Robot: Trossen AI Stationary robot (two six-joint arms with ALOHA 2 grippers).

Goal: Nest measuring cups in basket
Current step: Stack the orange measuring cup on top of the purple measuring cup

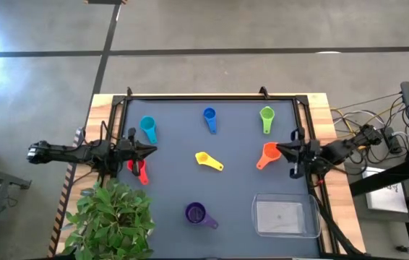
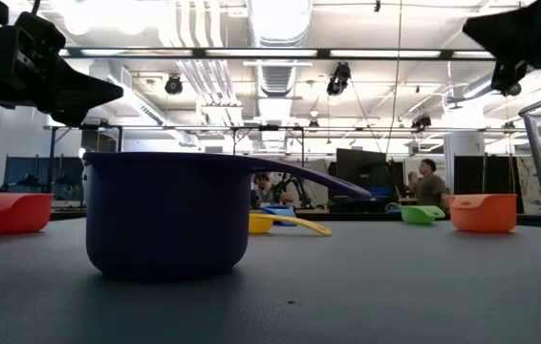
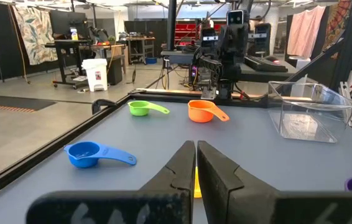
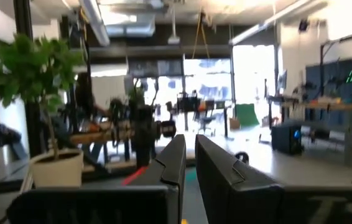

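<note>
Right gripper (image 1: 282, 149), clenched on nothing, hangs just beside the orange cup (image 1: 268, 154), up-table from the empty basket (image 1: 285, 217); left gripper (image 1: 149, 150) likewise clenched and idle; spread fingers first, descend squarely over the cup's rim.

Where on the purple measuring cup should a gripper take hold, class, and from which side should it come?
Probably by the rim of the purple measuring cup, coming straight down. It stands upright with its mouth open upward, so one finger can go inside and one outside the wall. Its flat handle points toward the basket and looks thin to pinch.
</note>
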